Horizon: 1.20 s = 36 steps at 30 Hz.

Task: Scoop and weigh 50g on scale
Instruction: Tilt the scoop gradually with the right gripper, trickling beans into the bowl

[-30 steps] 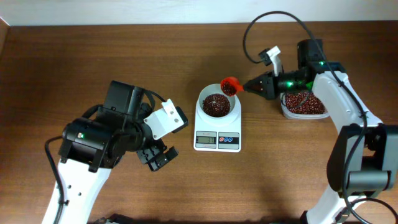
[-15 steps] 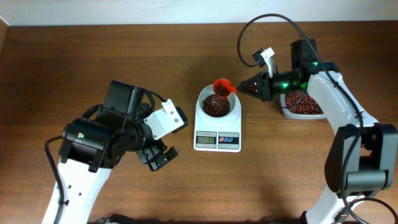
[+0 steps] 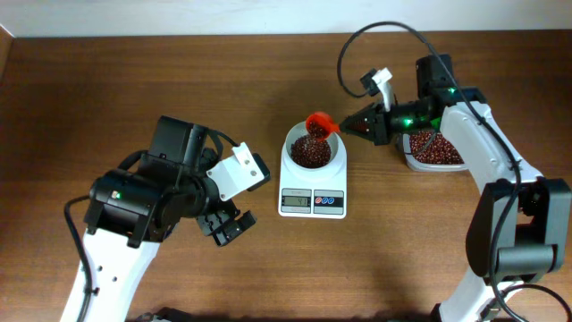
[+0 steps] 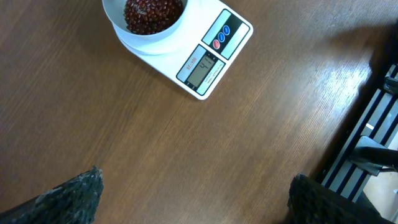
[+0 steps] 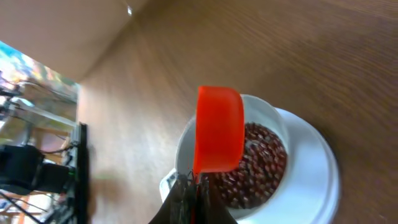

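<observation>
Over the round white bowl [image 3: 290, 148] on the scale [image 3: 313, 203], heaped with small red-brown beans [image 3: 308, 156], the right hand [image 3: 350, 128] clamped a glossy orange scoop [image 3: 318, 124], which had moved inward from a second before. The left hand [image 3: 225, 226] stood spread apart.

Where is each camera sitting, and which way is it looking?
Overhead: fixed above the table, facing down at a slant on the scale, tub, left gripper and right gripper.
Left wrist: on the left arm, facing down at the table and scale; its open fingers show in the bottom corners.
Right wrist: on the right arm, facing along the red scoop above the bowl; its shut gripper shows at the bottom.
Shared: all three see the beans in the bowl.
</observation>
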Motion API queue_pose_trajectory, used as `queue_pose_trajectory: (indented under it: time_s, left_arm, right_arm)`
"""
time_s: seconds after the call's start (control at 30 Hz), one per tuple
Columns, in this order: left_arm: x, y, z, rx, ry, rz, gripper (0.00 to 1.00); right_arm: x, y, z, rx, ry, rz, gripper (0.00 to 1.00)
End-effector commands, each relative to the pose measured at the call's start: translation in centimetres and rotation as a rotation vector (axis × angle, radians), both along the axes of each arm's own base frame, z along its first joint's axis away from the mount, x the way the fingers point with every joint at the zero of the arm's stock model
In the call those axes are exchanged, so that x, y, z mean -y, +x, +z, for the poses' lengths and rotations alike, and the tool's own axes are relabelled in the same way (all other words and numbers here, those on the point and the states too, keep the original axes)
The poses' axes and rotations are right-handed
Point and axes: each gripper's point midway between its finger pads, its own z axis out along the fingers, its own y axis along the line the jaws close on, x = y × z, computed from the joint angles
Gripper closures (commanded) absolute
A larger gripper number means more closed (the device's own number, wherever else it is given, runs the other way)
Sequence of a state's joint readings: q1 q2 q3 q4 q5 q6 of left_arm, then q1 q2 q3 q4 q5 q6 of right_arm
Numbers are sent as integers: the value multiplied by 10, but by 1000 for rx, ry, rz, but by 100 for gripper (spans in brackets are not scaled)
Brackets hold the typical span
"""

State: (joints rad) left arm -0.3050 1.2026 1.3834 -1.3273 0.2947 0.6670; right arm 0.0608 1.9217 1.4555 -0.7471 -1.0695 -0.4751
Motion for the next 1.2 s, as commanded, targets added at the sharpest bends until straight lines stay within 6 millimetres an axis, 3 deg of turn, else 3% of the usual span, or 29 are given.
queue_pose_trajectory:
  time_s: [0.0,0.03,0.07,0.13,0.17,0.2,0.23,0.27,0.3,0.33,0.4,0.5,0.57,0.63,0.73,0.77,0.87,0.93,0.97,1.17]
  left_arm:
    - [-1,3,5,23,2,-5,1]
    - [-1,3,5,23,2,-5,1]
    - [-1,3,5,23,2,-5,1]
    - [-1,3,5,23,2,-5,1]
    - [-1,3,5,23,2,-5,1]
    - [-1,3,5,23,2,-5,1]
    - [-1,3,5,23,2,-5,1]
    - [-1,3,5,23,2,-5,1]
    - [-1,3,5,23,2,-5,1]
    - [-1,3,5,23,2,-5,1]
    - [-1,3,5,23,2,-5,1]
    - [-1,3,5,23,2,-5,1]
    - [-1,3,5,23,2,-5,1]
    - [-1,3,5,23,2,-5,1]
    - [-1,3,5,23,2,-5,1]
    - [-1,3,5,23,2,-5,1]
    - [-1,3,5,23,2,-5,1]
    - [-1,3,5,23,2,-5,1]
    - [-1,3,5,23,2,-5,1]
    - [-1,3,5,23,2,-5,1]
  right_arm:
    - [-6,2,13,68,9,32,96]
    - [2,9,-4,65,-87,-3,96]
    - [1,8,0,58,-63,-3,96]
    - [-12,0,28,60,88,52,96]
    - [-4,3,6,32,-20,12,96]
    - [-3,1,4,1,-30,1,96]
    - [-12,-6,28,-4,102,43,96]
    - [-13,-8,32,9,119,58,96]
    - [-3,0,6,7,-21,7,96]
    - [3,4,-3,-29,-80,-40,96]
    - [-7,-1,16,-26,35,2,96]
    - [2,5,0,-30,-66,-45,96]
    - [-12,-4,27,-35,101,23,96]
    - [-1,5,-1,-42,-67,-45,96]
    - [-5,4,-4,-64,-83,-55,96]
    - [-6,4,-2,-65,-72,-50,96]
    - [-23,-12,44,-43,195,72,96]
    - [-7,2,-3,-46,-79,-34,96]
    - [-1,7,-15,-75,-159,-89,96]
    - [-11,5,-6,-77,-111,-69,96]
